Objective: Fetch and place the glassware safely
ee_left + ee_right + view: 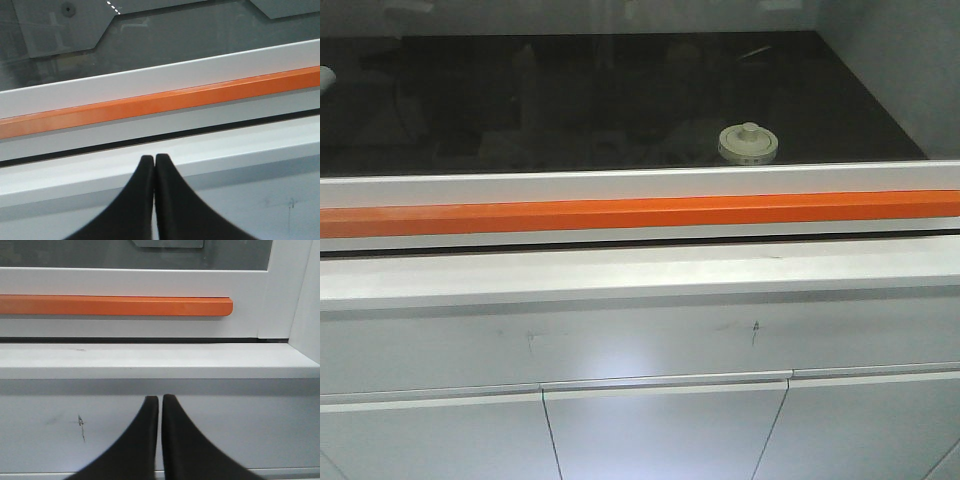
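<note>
The glassware (748, 143), a squat jar with a cream-white knobbed lid, stands on a dark surface behind a glass pane, right of centre in the front view. Neither gripper shows in that view. In the left wrist view my left gripper (153, 160) is shut with nothing in it, its black fingers (142, 190) meeting in front of the white ledge (210, 150). Seen from the right wrist, my right gripper (160, 400) is likewise shut and holds nothing, low in front of the white cabinet face (250, 425). The jar is out of both wrist views.
An orange bar handle (640, 214) runs across the white sash frame (640, 184) below the glass; its right end (220, 306) shows in the right wrist view. White cabinet doors (665, 430) lie under the ledge (640, 272). A white side post (305, 295) stands at the right.
</note>
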